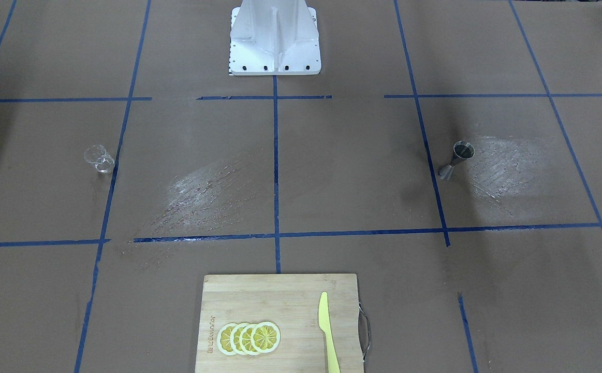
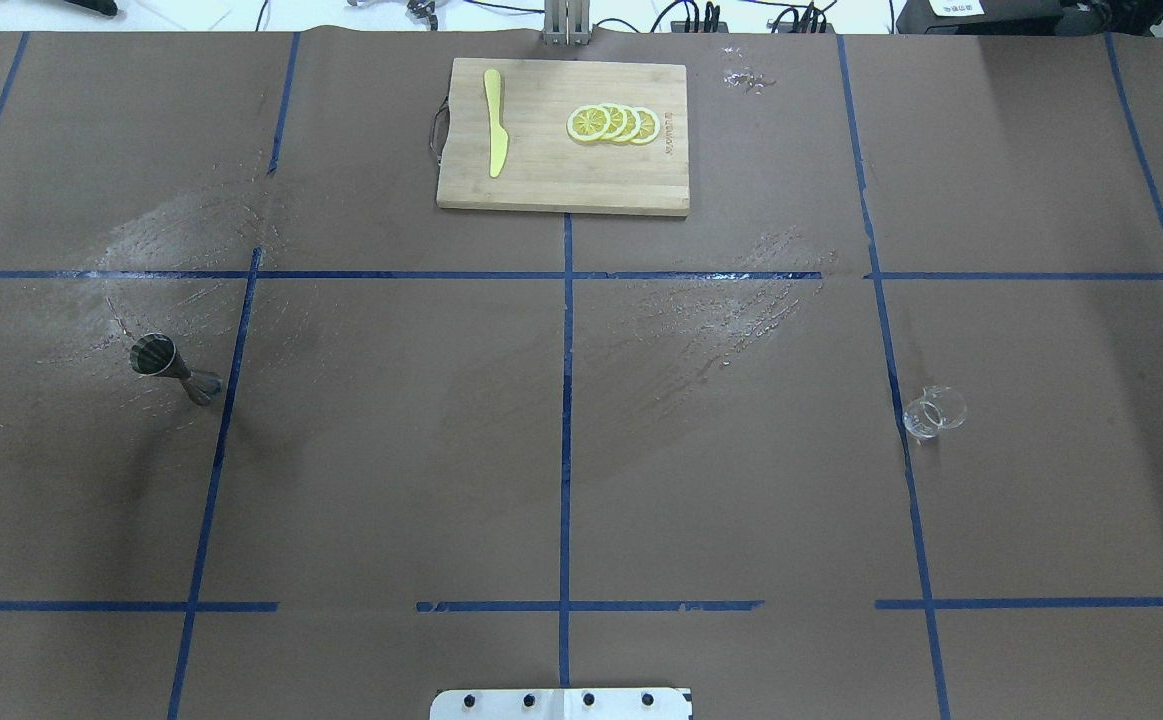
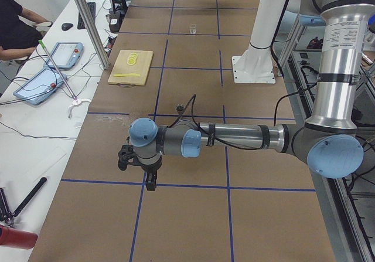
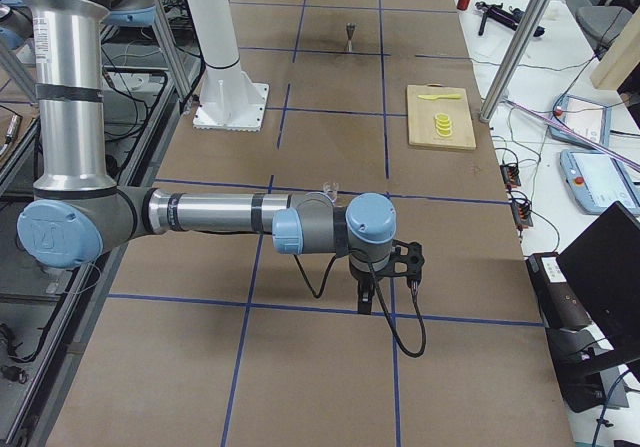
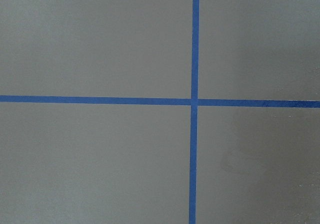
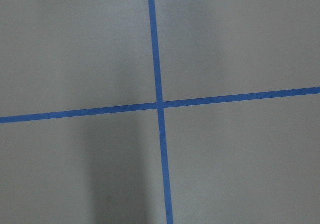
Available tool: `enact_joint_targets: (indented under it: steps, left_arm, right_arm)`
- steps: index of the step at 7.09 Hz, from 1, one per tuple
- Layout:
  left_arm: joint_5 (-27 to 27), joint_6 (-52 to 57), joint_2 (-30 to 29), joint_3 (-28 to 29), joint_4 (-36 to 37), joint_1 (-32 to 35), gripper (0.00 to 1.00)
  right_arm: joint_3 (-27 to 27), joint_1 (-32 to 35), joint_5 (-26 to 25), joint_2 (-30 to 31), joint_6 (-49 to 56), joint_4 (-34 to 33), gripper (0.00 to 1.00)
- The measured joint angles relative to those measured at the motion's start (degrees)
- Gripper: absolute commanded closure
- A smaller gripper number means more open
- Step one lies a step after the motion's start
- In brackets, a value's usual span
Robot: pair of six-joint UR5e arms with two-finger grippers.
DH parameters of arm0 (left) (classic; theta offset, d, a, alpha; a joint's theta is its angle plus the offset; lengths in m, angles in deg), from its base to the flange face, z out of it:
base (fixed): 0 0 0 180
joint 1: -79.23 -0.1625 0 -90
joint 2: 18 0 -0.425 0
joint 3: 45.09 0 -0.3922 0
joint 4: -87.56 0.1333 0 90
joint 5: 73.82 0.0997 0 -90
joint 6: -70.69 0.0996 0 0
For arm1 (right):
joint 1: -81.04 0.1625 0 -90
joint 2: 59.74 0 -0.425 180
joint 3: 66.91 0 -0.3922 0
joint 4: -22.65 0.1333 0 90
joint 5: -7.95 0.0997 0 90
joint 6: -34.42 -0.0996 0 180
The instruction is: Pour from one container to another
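Left pincer over table, glass cup and jigger upright, apart.

The worktop is brown all over. Blue tape lines make big squares on it. Some patches look pale and shiny white. The glass cup on the right is clear, with no colour. The jigger on the left is shiny dark grey. At the far side, the cutting board is light tan wood. On it, the lemon slices are yellow with white rims, and the knife is pale yellow-green. The robot's base is white. The left arm and the right arm are silver with light blue caps.
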Motion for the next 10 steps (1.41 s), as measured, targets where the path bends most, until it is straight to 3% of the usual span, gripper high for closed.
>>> enact_joint_targets:
  steps: [6,10]
  left_arm:
    - [-0.11,0.44,0.00,0.03,-0.22,0.00,0.00]
    - [-0.16,0.51,-0.07,-0.06,-0.30,-0.01,0.00]
  right_arm:
    - [-0.61,-0.02,-1.33,0.12,1.92,1.23,0.00]
    - [-0.70,-0.02,1.60,0.40,6.00,1.03,0.00]
